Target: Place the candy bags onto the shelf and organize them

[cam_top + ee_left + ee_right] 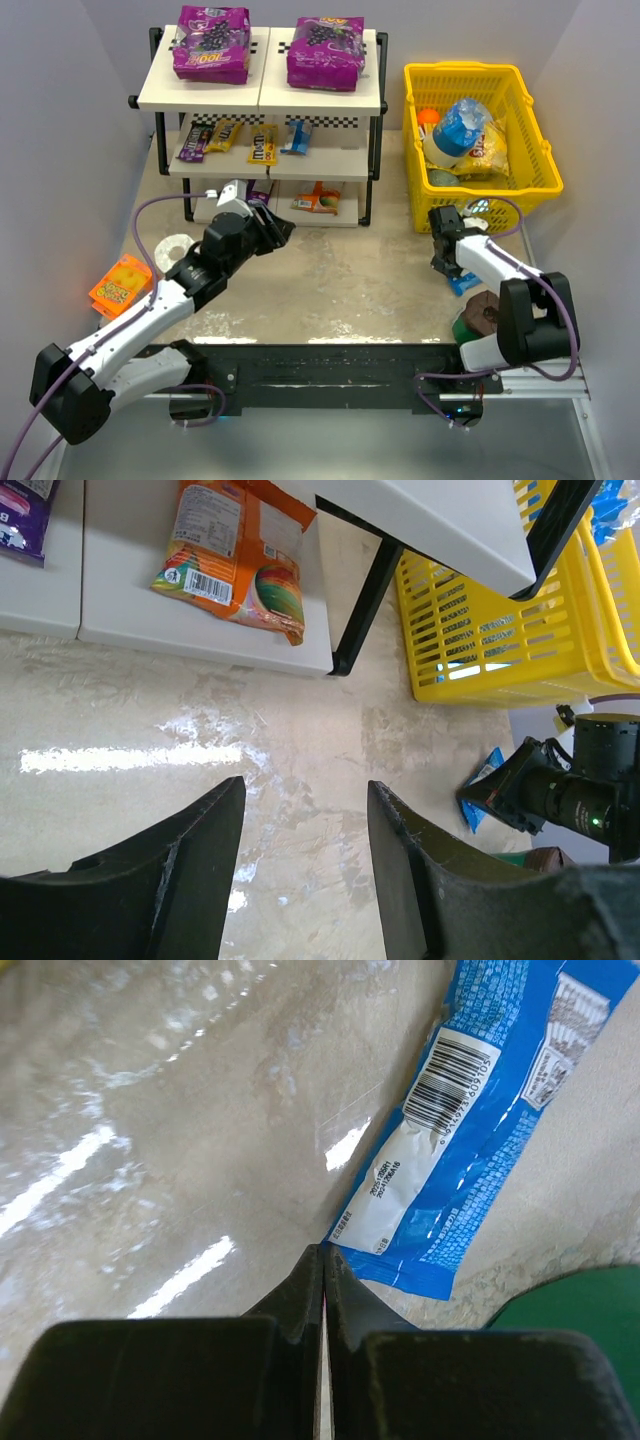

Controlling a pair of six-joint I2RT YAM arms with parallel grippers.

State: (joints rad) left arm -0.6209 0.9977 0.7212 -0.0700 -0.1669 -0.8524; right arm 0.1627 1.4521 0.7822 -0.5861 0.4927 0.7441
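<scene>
The right end effector (323, 1253) is clenched at a corner of the blue candy bag (480, 1110), possibly pinching it; left end effector (305, 786) released, empty.

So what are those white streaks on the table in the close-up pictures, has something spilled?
Likely glare, not a spill. Left wrist view: a white band of reflection on the glossy beige tabletop, ahead of the black fingers. Right wrist view: similar streaks, plus a bright patch at the edge of the blue candy packet. Top view: the same sheen along the near edge, soft shadow under the cream-white shelf.
</scene>
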